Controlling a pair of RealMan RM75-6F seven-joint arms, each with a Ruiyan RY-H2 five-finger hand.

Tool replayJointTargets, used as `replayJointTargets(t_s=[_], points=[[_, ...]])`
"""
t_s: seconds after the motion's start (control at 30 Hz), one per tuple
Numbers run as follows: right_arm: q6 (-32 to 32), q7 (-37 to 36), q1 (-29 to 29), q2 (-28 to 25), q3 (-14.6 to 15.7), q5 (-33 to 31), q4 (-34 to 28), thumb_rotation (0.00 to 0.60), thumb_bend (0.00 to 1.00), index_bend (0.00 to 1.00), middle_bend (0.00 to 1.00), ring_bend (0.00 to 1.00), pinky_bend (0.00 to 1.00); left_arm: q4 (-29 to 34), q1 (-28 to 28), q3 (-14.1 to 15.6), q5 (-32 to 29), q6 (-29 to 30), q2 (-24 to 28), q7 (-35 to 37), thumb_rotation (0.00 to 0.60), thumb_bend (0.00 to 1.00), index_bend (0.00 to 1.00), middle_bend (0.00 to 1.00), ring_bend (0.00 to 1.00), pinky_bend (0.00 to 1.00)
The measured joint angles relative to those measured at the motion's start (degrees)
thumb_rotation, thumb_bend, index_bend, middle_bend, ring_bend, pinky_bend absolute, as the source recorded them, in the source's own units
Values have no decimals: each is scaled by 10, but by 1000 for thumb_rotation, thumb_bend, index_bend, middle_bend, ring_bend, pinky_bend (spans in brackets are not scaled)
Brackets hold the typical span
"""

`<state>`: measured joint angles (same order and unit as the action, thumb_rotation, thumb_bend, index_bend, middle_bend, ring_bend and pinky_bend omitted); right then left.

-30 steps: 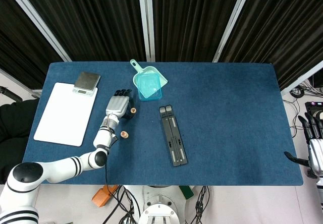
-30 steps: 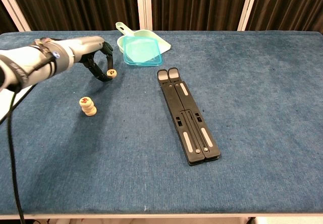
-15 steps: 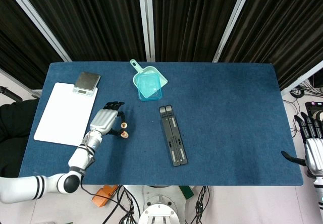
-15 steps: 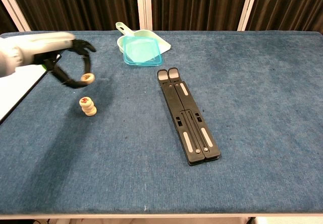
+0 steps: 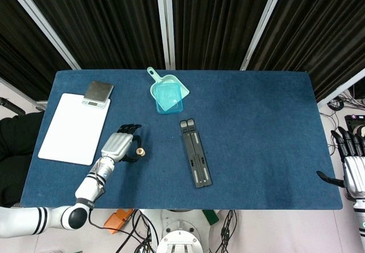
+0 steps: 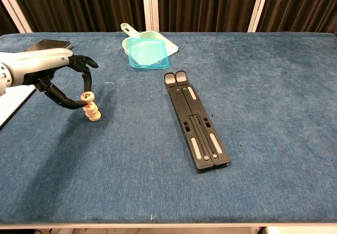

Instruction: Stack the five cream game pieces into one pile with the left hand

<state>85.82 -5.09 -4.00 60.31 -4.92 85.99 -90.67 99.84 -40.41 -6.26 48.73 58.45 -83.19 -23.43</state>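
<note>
A short pile of cream game pieces [image 6: 93, 113] stands on the blue table at the left. My left hand [image 6: 58, 78] pinches another cream piece [image 6: 87, 96] between thumb and a fingertip. That piece hangs tilted right over the top of the pile, and I cannot tell whether it touches. From above, the left hand [image 5: 118, 146] lies left of the cream piece [image 5: 140, 151], which hides the pile beneath it. My right hand [image 5: 351, 170] stays off the table's right edge, fingers apart and holding nothing.
A white board [image 5: 74, 126] and a small grey scale [image 5: 98, 92] lie left of my hand. A teal scoop [image 6: 147, 49] sits at the back. A black folded stand [image 6: 195, 120] lies in the middle of the table [image 6: 263, 86].
My left hand carried the cream piece from near the scoop back toward me and raised it over the top of the pile. The right hand has barely moved.
</note>
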Motion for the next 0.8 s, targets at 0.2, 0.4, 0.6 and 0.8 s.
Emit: replayJointTargets(t_s=[0.2, 0.4, 0.6, 0.8], points=[[1, -2, 1, 0, 1, 0, 2, 600, 48, 0, 0, 0, 0, -17, -9, -2, -15, 1, -15, -21, 600, 316, 526, 67, 0, 0], [1, -1, 1, 0, 0, -1, 1, 600, 48, 0, 0, 0, 0, -19, -11, 2, -22, 13, -18, -42, 600, 310, 520, 66, 0, 0], [1, 1, 0, 0, 0, 0, 0, 600, 48, 0, 0, 0, 0, -18, -13, 4, -31, 9, -16, -49, 600, 299, 508, 66, 0, 0], [0, 3, 0, -1, 0, -2, -2, 600, 48, 0, 0, 0, 0, -18, -14, 6, -36, 5, -15, -50, 600, 291, 499, 60, 0, 0]])
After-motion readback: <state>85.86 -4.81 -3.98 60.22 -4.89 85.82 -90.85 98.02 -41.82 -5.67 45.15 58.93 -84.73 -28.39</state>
